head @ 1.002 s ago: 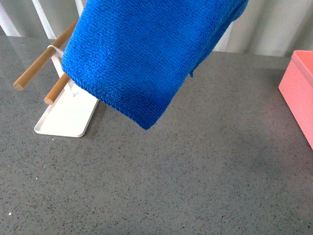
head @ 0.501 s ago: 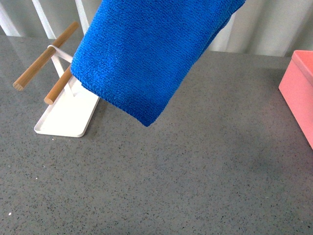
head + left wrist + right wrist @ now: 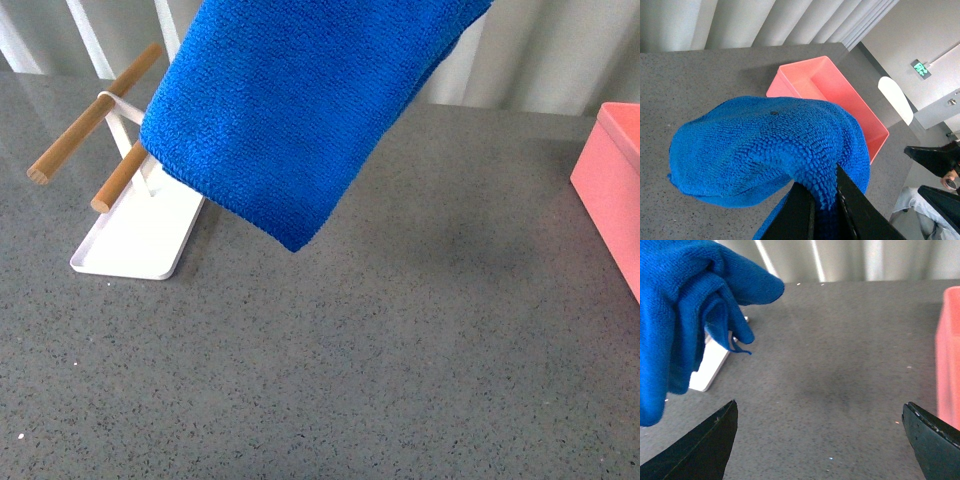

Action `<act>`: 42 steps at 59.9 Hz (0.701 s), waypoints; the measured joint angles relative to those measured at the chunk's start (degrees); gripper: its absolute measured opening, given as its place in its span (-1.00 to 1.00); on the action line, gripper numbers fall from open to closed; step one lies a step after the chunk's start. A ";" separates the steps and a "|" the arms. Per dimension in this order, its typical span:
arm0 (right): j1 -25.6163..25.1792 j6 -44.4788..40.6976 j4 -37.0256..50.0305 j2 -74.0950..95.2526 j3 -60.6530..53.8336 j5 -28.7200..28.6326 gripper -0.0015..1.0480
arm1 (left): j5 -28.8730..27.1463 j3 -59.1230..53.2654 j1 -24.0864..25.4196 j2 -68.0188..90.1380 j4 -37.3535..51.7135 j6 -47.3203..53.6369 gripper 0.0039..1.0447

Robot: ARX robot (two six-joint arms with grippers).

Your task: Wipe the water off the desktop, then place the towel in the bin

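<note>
**Towel lifted in left claw, clear of the desktop**

Surface: the desktop (image 3: 420, 350) is dark grey speckled stone, with pale vertical slats behind its far edge. A white tray (image 3: 140, 235) with two wooden bars (image 3: 90, 115) sits toward the far left corner. The bin (image 3: 612, 190) is at the right edge.

Left gripper (image 3: 821, 187): clamped on a bunched fold of the towel (image 3: 290, 110). The cloth hangs in the air over the far left part of the surface, its low corner not touching it.

Right gripper (image 3: 820, 440): spread wide, nothing in it, over bare surface.

Views: the front view shows neither claw. Only the left wrist view shows the bin's empty inside and a green exit sign (image 3: 921, 69). The right wrist view shows the towel's loose folds.
</note>
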 joint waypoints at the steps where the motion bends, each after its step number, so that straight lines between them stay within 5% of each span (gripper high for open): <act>1: 0.26 0.02 0.15 1.99 1.05 -1.14 0.86 | 0.00 0.00 0.00 0.00 0.00 0.00 -0.92; 17: 6.56 3.78 5.44 16.28 10.36 -15.08 0.86 | 0.02 0.00 -0.07 0.00 0.00 0.00 -0.92; 42: 13.81 8.98 12.09 30.16 17.27 -11.87 0.86 | 0.00 0.02 -0.02 0.00 0.00 0.00 -0.92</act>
